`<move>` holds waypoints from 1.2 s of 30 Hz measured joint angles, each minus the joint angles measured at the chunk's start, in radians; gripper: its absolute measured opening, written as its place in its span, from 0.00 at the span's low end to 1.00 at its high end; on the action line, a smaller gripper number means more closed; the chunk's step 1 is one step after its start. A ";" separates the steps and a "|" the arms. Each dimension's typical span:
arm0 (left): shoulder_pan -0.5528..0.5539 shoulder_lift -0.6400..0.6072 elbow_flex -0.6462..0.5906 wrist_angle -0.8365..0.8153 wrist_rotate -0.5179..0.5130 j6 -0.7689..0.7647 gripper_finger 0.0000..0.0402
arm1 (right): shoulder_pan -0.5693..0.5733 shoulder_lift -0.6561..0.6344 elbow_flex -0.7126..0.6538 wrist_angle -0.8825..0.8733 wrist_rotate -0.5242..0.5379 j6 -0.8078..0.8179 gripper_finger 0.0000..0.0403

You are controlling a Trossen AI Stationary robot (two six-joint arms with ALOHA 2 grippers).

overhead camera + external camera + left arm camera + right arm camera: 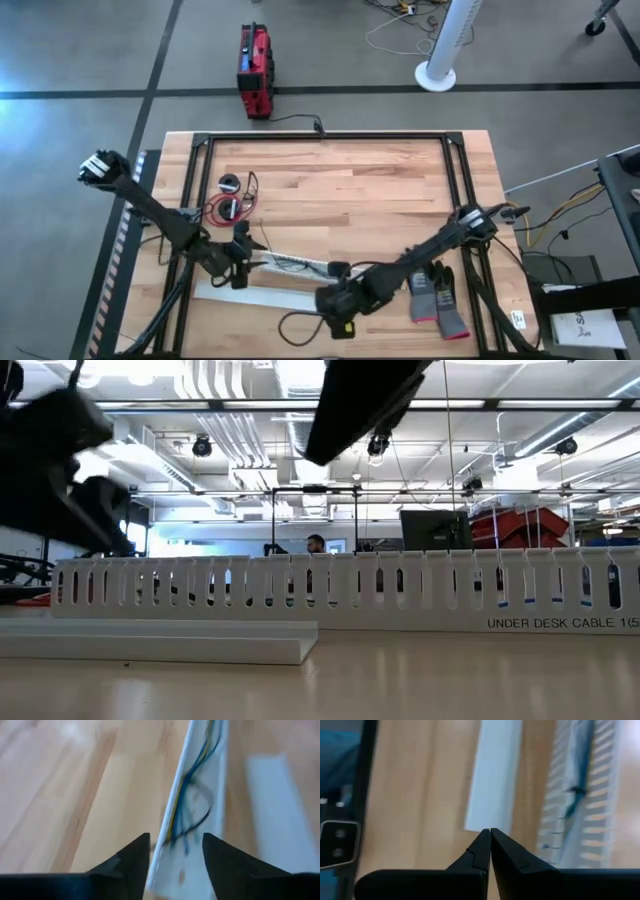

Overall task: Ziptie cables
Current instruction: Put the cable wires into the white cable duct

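High view: on the pale butcher-block table (380, 190), the left gripper (238, 262) sits at one end of the white slotted cable duct (290, 264); the red-and-black coil of the cables (225, 209) lies just beyond it. The right gripper (338, 318) hangs near a thin black loop (298, 328), grey knit gloves (437, 294) beside its arm.
Low view: the duct's ribbed plastic wall (350, 592), flat lid strip (160, 640) in front.
Left wrist view: tapered dark fingers (131, 857) apart, straddling the duct's edge; thin blue, yellow and black wires (187, 800) inside.
Right wrist view: fingertips (485, 845) pressed together, holding nothing, over bare wood beside the smooth white strip (492, 775).
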 joint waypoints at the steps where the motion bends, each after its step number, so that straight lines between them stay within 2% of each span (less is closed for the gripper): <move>1: 0.000 -0.014 0.009 0.011 0.001 0.021 0.42 | 0.002 -0.009 -0.031 0.026 -0.010 0.005 0.00; 5: 0.011 -0.022 0.046 0.046 0.005 0.092 0.44 | -0.009 -0.019 -0.143 0.121 -0.016 0.007 0.00; 9: 0.065 0.038 0.085 0.065 0.046 0.126 0.43 | -0.041 -0.018 -0.201 0.129 -0.014 0.014 0.00; 17: 0.262 0.256 0.173 0.167 0.285 0.288 0.44 | -0.077 -0.016 -0.238 0.116 -0.016 -0.019 0.00; 20: 0.324 0.339 0.231 0.185 0.405 0.330 0.47 | -0.083 -0.016 -0.240 0.118 -0.015 -0.031 0.00; 26: 0.380 0.488 0.317 0.191 0.590 0.378 0.48 | -0.090 -0.023 -0.241 0.128 -0.013 -0.069 0.00; 30: 0.381 0.549 0.362 0.197 0.603 0.383 0.46 | -0.089 -0.025 -0.242 0.140 -0.007 -0.080 0.00; 36: 0.389 0.655 0.408 0.224 0.552 0.372 0.38 | -0.090 -0.023 -0.243 0.269 0.042 -0.143 0.00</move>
